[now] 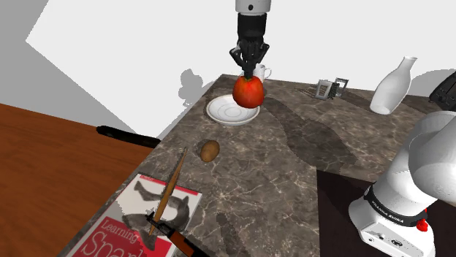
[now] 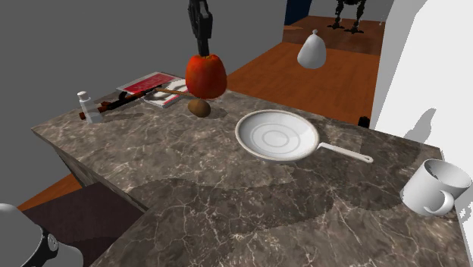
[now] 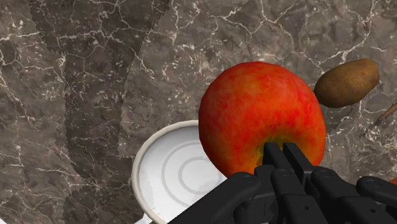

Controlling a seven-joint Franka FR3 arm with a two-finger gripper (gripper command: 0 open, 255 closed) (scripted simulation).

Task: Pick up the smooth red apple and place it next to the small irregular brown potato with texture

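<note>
On the dark, white-veined marble counter (image 1: 278, 175) lies the lumpy brown potato (image 1: 210, 150); farther back, the black claw (image 1: 250, 73) pinches the glossy round red apple (image 1: 248, 92) (by its top), aloft near a ringed white dish (image 1: 232, 111).

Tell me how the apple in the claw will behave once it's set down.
Round and smooth, the apple would probably roll on the flat counter. The claw grips just its top, so it might slip.
</note>
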